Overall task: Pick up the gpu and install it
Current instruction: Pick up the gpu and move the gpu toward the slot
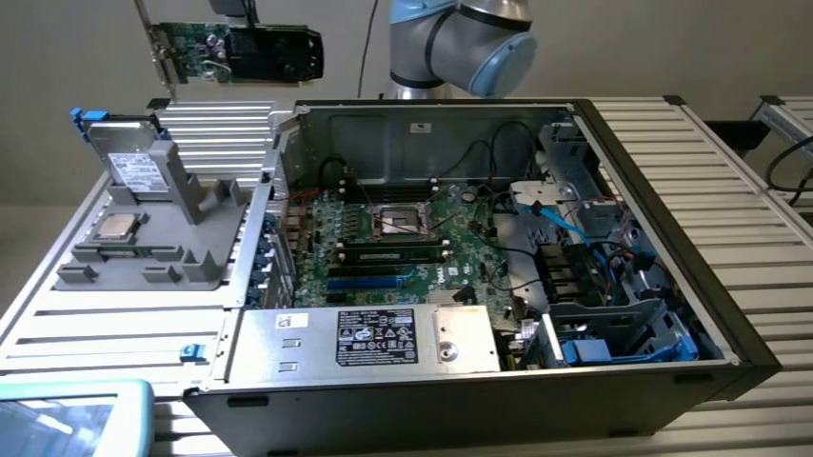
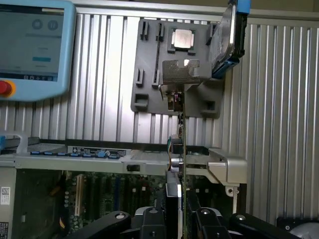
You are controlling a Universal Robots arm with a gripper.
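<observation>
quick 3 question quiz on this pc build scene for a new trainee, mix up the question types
1. True or false: the gpu lies flat on the grey holder.
2. The gripper holds: A) nothing B) the gpu C) a screwdriver
3. In the exterior view, on which side of the computer case does the grey holder with the processor chip sit?
Key: 1 false; 2 B; 3 the exterior view's left.

A graphics card is held in the air by the end effector, above the ribbed surface at the exterior view's left. An open computer case is laid at the centre, its motherboard exposed. A grey holder carrying a processor chip is set just beside it.
</observation>
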